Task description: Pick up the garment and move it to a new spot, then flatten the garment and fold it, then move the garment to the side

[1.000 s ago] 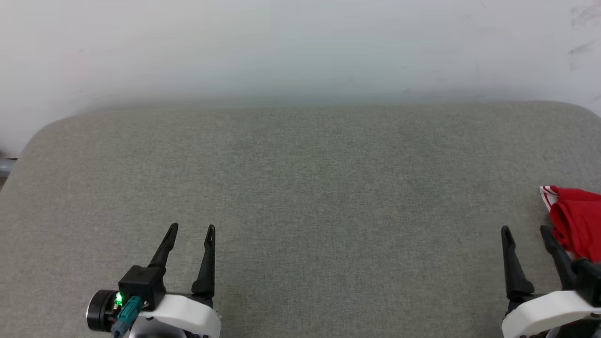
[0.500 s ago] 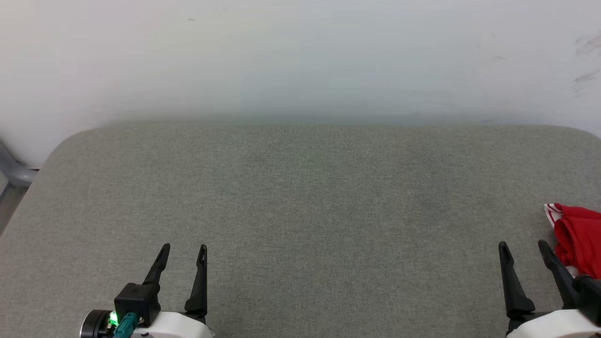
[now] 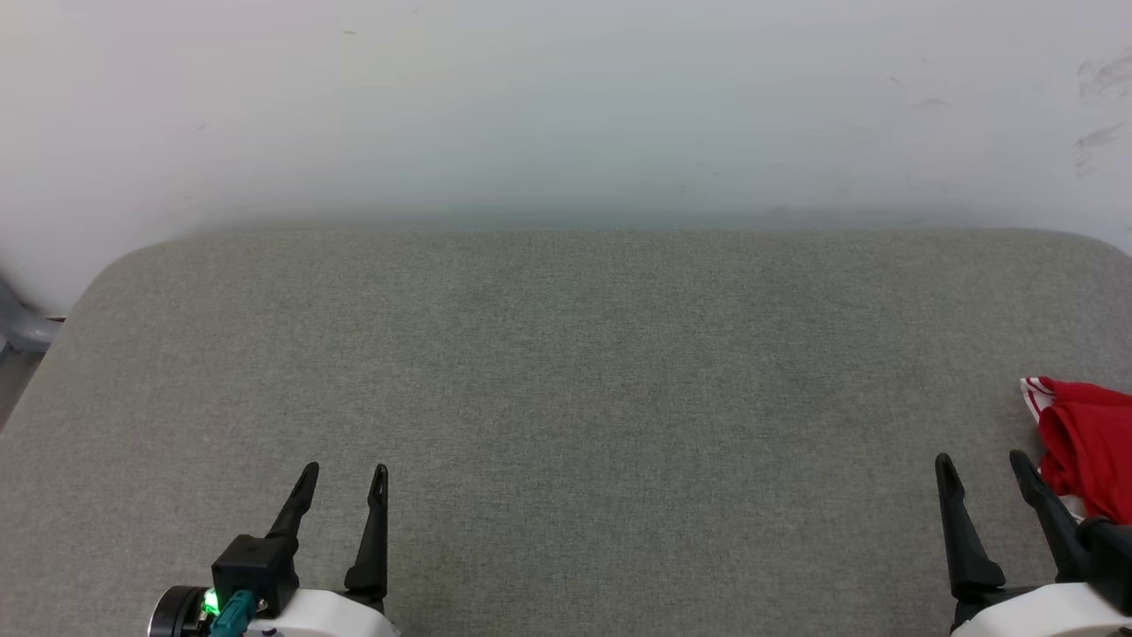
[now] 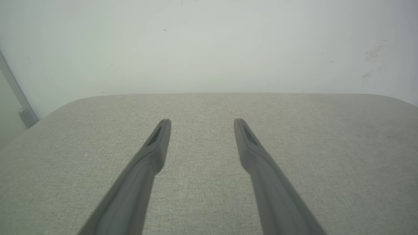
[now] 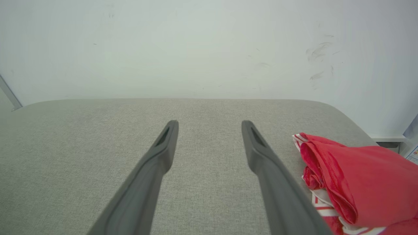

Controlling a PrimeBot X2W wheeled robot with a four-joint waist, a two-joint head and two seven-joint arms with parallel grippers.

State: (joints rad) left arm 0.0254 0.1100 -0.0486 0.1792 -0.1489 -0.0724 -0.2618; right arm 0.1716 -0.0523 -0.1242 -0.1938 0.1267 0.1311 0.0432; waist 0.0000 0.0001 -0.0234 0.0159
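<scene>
A grey woven fabric surface [image 3: 566,372] spreads ahead of the left gripper [image 3: 345,467] and the right gripper [image 3: 981,456], and its far corners are rounded. Beyond both, a pale, evenly lit wall [image 3: 566,106] rises from its far edge. Dark scuff marks [image 3: 1101,80] smudge the wall above and to the right of the right gripper. A grey rail [image 3: 18,326] stands off the surface's corner, far to the left of the left gripper.
</scene>
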